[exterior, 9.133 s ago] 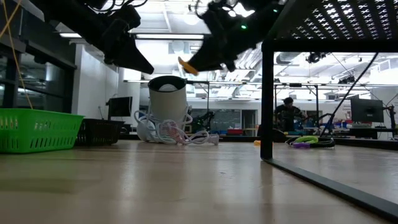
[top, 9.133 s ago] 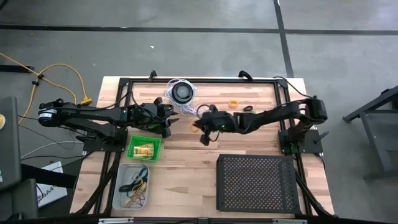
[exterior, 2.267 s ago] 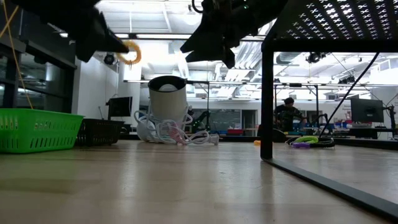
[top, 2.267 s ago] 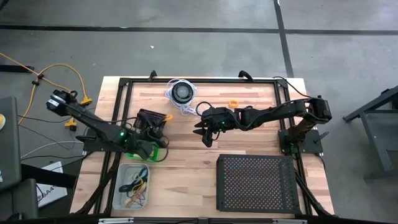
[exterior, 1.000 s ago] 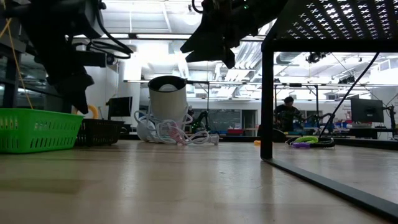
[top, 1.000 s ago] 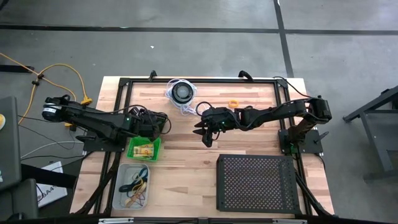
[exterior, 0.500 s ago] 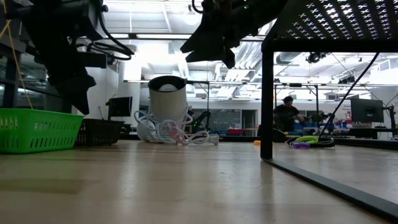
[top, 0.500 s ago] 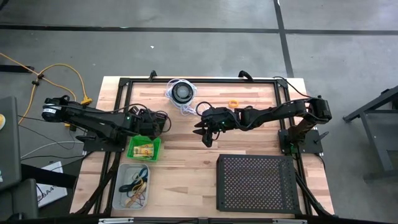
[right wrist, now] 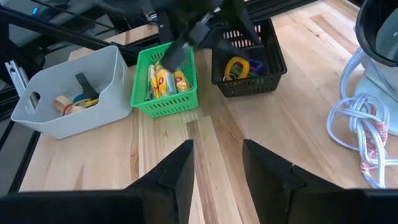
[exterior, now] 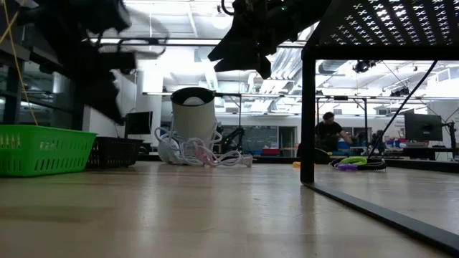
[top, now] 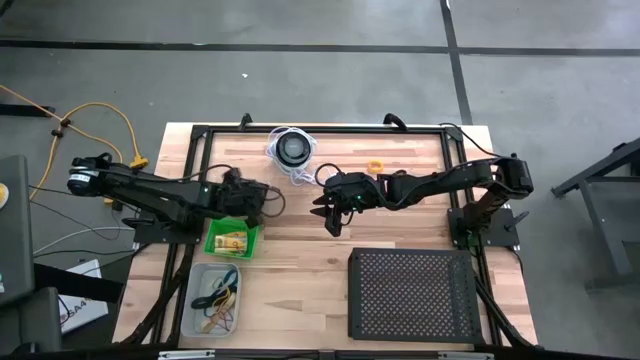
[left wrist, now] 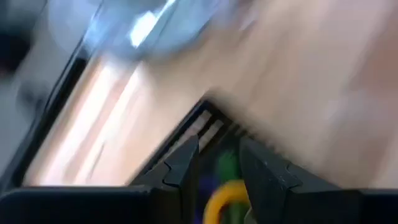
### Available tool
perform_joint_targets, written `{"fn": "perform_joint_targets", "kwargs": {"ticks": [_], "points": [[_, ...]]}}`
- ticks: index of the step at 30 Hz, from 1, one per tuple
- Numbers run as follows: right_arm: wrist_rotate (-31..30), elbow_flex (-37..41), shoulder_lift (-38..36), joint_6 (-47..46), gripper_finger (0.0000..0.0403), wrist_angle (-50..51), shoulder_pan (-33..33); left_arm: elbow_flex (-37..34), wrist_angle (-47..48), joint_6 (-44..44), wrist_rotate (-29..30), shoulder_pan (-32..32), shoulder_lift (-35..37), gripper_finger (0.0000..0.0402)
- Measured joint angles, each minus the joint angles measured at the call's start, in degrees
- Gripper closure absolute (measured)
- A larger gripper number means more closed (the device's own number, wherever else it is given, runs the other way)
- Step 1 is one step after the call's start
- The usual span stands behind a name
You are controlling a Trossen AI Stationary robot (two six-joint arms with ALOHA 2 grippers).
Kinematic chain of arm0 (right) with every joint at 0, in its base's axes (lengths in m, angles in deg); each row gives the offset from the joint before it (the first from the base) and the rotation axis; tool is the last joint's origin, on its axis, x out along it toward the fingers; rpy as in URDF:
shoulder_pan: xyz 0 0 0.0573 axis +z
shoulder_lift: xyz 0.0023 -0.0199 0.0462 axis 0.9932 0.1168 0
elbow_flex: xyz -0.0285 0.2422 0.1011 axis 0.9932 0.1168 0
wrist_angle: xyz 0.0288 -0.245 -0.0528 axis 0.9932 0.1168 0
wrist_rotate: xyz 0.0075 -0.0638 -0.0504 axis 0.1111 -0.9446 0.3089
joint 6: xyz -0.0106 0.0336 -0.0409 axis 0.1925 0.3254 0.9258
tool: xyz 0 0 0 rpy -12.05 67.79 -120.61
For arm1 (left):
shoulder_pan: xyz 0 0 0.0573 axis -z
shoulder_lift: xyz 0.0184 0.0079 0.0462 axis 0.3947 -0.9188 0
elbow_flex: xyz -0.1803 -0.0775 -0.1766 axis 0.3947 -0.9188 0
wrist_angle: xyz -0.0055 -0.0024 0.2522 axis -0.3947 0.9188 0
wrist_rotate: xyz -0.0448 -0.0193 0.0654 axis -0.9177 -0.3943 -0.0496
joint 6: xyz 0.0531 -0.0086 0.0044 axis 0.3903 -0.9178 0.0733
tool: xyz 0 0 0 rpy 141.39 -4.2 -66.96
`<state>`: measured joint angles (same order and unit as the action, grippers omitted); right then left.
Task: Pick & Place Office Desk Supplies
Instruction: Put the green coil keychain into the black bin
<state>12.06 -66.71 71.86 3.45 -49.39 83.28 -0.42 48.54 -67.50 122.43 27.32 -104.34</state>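
yellow ring [right wrist: 237,65] lying in black basket [right wrist: 272,67], far left of table | left gripper [left wrist: 219,163] above that basket, fingers apart, empty | right gripper [right wrist: 216,163] mid-table, fingers parted, holding nothing | green basket [right wrist: 163,106] nearer.

The left gripper [exterior: 107,86] smears into a dark blur in the low view. Its wrist view is streaked; a yellow ring [left wrist: 225,198] shows, with green and purple pieces. Items in the white bin [top: 196,300] include a tan roll and a black piece.

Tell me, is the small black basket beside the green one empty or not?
Not empty. The right wrist view shows a yellow ring and a purple piece inside the black basket.
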Motion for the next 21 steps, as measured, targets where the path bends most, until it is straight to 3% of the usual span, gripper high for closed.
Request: {"fn": "perform_joint_targets", "kwargs": {"ticks": [4, 9, 15, 21], "points": [[0.0, 0.0, 0.0, 0.0, 0.0278, 0.0, 0.0, 0.0, -14.3, 19.8, -8.5, 1.5, 0.0, 0.0293], [-0.1, 0.0, 0.0, 0.0, 0.0278, 0.0, 0.0, 0.0, -24.3, 36.7, -21.0, 4.4, 0.0, 0.0293], [-0.2, 0.0, 0.0, 0.0, 0.0278, 0.0, 0.0, 0.0, -26.1, 45.6, -21.7, 6.7, 0.0, 0.0293], [-0.2, 0.0, 0.0, 0.0, 0.0278, 0.0, 0.0, 0.0, -26.1, 45.3, -21.5, 6.7, 0.0, 0.0293]]}}
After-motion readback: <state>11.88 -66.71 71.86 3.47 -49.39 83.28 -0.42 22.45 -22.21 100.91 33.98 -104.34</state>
